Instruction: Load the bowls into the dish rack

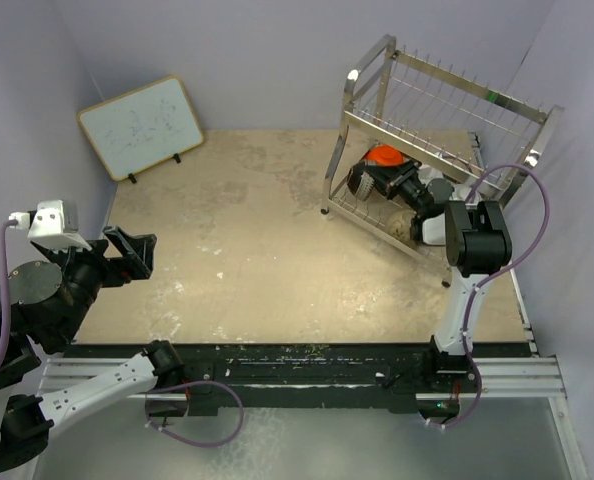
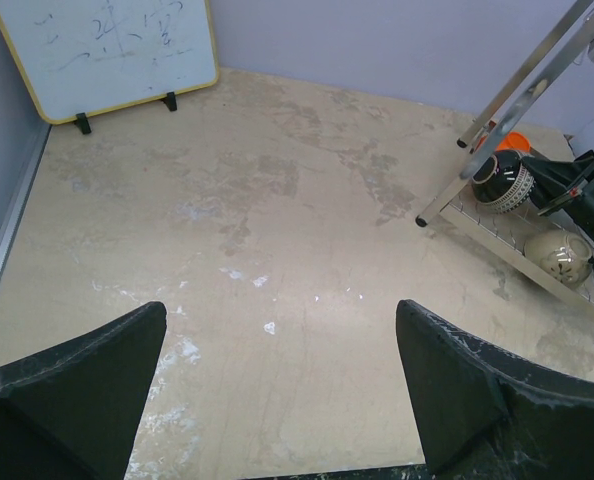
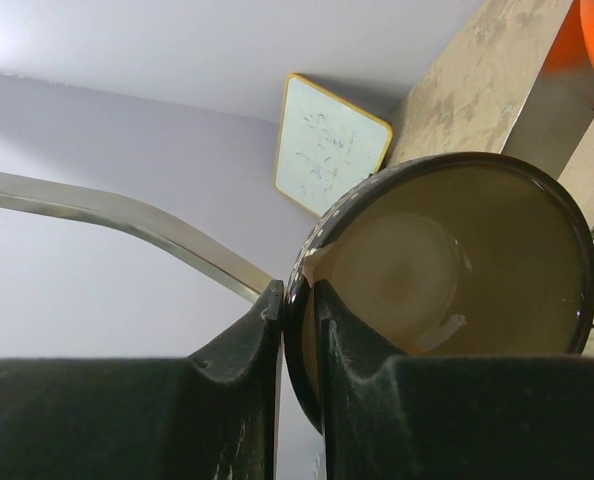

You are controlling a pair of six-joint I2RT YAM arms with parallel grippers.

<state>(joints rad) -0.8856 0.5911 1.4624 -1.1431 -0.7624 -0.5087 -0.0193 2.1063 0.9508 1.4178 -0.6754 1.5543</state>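
Observation:
My right gripper (image 3: 297, 295) is shut on the rim of a dark dotted bowl (image 3: 447, 280) with a pale tan inside, one finger on each side of the rim. That bowl (image 1: 363, 182) stands on edge in the lower tier of the silver wire dish rack (image 1: 447, 105), and it shows as a dark patterned bowl (image 2: 502, 180) in the left wrist view. An orange-red bowl (image 1: 385, 155) sits just behind it. A cream-tan bowl (image 2: 557, 255) lies farther along the same tier. My left gripper (image 2: 282, 310) hangs open over bare table at the left, far from the rack.
A wood-framed whiteboard (image 1: 142, 125) leans at the back left corner. Purple walls close in the table on three sides. The rack's legs (image 2: 422, 220) stand on the table at the back right, and a rack tube (image 3: 127, 215) runs close beside my right fingers.

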